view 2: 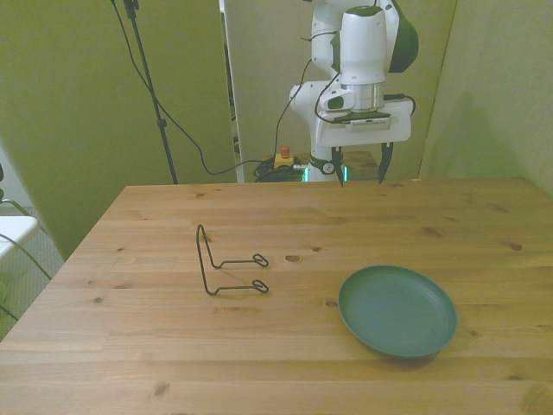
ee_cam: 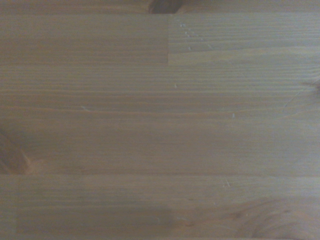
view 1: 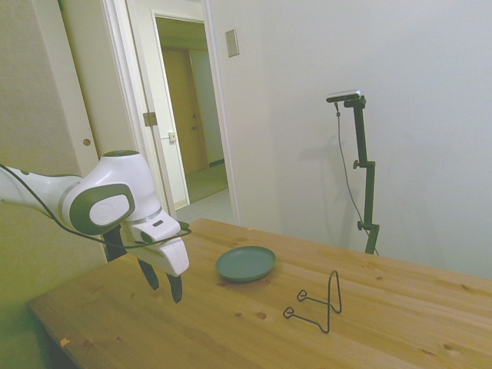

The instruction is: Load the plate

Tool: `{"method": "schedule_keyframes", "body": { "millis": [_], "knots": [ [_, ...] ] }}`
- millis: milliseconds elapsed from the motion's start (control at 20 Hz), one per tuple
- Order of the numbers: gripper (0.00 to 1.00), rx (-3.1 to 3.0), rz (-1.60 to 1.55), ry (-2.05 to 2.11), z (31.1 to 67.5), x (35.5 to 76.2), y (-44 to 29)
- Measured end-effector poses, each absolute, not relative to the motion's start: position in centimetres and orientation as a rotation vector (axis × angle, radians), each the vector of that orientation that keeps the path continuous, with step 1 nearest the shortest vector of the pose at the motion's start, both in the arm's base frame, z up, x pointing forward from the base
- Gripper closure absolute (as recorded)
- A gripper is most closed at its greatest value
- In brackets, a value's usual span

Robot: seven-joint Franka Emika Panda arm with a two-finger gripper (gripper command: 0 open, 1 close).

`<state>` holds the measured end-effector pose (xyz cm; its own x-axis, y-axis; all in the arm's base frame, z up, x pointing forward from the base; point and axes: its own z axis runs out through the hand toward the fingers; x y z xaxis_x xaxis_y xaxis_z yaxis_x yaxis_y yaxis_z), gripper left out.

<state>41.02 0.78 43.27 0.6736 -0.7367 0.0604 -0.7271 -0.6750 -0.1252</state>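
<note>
The plate (view 1: 245,264) (view 2: 397,310) is a small grey-teal round dish lying flat on the wooden table (view 1: 231,330) (view 2: 276,216), toward the front view's right. My gripper (view 1: 164,283) (view 2: 359,164) hovers above the table's far side, well away from the plate, pointing down. Its two dark fingers stand apart with nothing between them. The wrist view holds only bare wood grain (ee_cam: 160,120).
A thin black wire stand (view 1: 317,304) (view 2: 226,264) sits on the table beside the plate, toward the front view's left. Behind the table are a wall and an open doorway (view 1: 192,115). Cables hang near the robot's base.
</note>
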Motion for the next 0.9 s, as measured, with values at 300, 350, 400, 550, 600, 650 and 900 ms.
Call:
{"method": "schedule_keyframes", "body": {
  "millis": [300, 350, 400, 550, 600, 650, 900],
  "knots": [
    [0.00, -2.757, -0.221, 1.336, 42.6, 42.1, -0.5],
    [0.00, -2.750, -0.233, 1.364, 42.3, 42.5, -1.0],
    [0.00, -2.743, -0.245, 1.392, 42.1, 43.2, -1.5],
    [0.00, -2.718, -0.273, 1.454, 41.9, 45.5, -3.2],
    [0.00, -2.705, -0.288, 1.472, 42.1, 46.5, -3.7],
    [0.00, -2.695, -0.301, 1.486, 42.4, 47.6, -4.0],
    [0.00, -2.664, -0.342, 1.549, 42.7, 53.1, -5.8]
  ]
}}
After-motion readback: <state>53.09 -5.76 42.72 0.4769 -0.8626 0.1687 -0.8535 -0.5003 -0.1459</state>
